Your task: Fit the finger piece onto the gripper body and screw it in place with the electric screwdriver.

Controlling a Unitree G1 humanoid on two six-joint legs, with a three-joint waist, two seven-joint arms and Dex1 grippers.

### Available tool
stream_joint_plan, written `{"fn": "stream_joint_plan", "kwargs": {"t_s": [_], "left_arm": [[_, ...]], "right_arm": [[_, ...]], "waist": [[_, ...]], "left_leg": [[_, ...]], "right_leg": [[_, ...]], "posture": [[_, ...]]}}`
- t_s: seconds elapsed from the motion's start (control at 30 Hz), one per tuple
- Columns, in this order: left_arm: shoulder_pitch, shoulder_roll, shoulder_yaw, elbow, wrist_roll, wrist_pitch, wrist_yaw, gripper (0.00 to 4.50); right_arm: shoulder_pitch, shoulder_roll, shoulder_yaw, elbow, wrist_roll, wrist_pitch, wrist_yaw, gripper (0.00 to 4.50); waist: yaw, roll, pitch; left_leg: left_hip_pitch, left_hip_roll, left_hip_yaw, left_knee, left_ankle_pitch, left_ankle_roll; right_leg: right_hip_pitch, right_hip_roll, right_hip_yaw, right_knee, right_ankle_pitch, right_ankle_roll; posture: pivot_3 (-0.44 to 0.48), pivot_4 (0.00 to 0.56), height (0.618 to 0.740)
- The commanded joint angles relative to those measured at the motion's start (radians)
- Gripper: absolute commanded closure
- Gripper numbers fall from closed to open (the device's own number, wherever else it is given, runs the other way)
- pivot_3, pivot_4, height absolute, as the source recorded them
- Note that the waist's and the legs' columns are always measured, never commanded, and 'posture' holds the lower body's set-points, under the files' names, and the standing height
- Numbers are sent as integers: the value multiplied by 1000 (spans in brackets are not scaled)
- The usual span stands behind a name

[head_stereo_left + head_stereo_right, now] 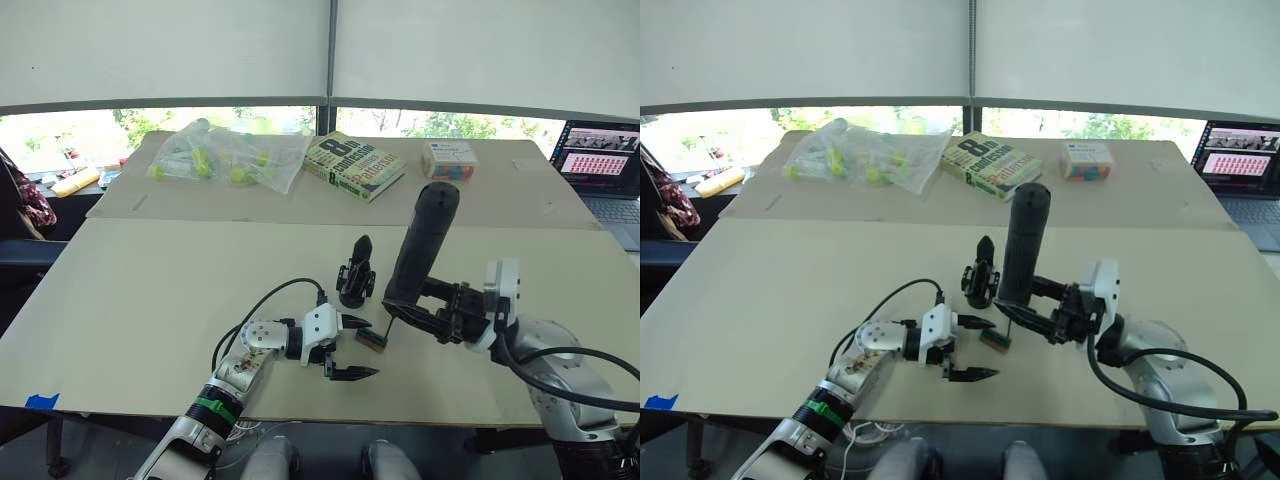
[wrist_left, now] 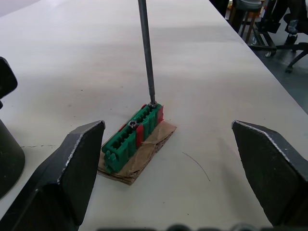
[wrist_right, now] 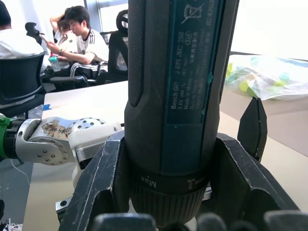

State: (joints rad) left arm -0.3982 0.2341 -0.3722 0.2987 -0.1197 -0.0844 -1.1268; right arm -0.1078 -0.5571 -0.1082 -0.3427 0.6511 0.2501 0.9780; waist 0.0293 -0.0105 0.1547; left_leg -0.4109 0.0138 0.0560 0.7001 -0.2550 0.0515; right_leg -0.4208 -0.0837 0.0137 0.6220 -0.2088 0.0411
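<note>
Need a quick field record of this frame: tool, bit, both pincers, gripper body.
tool: electric screwdriver, upright, clamped in right pincer
bit: metal bit tip down on the green block
left pincer: open, fingers either side of the block, not touching it
gripper body: standing on the table behind the block
finger piece: not identifiable

Electric screwdriver [image 1: 424, 242] upright (gripper body [image 1: 356, 272] beside).
</note>
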Motion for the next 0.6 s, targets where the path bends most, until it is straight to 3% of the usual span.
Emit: {"fn": "stream_joint_plan", "kwargs": {"t_s": [0.03, 0.6], "left_arm": [[24, 15, -12, 1, 2, 13, -15, 0], [55, 135, 87, -151, -140, 27, -100, 0]], "right_arm": [[-26, -13, -51, -48, 50, -2, 2, 2576], [-69, -55, -105, -112, 148, 82, -33, 2576]], "waist": [[-3, 0, 0], [-21, -1, 0]], "left_leg": [[0, 0, 0, 0, 0, 0], [-1, 2, 0, -2, 0, 0]], "right_leg": [[0, 0, 0, 0, 0, 0], [-3, 1, 0, 1, 0, 0]], "posture": [[0, 150, 740], [0, 150, 740]]}}
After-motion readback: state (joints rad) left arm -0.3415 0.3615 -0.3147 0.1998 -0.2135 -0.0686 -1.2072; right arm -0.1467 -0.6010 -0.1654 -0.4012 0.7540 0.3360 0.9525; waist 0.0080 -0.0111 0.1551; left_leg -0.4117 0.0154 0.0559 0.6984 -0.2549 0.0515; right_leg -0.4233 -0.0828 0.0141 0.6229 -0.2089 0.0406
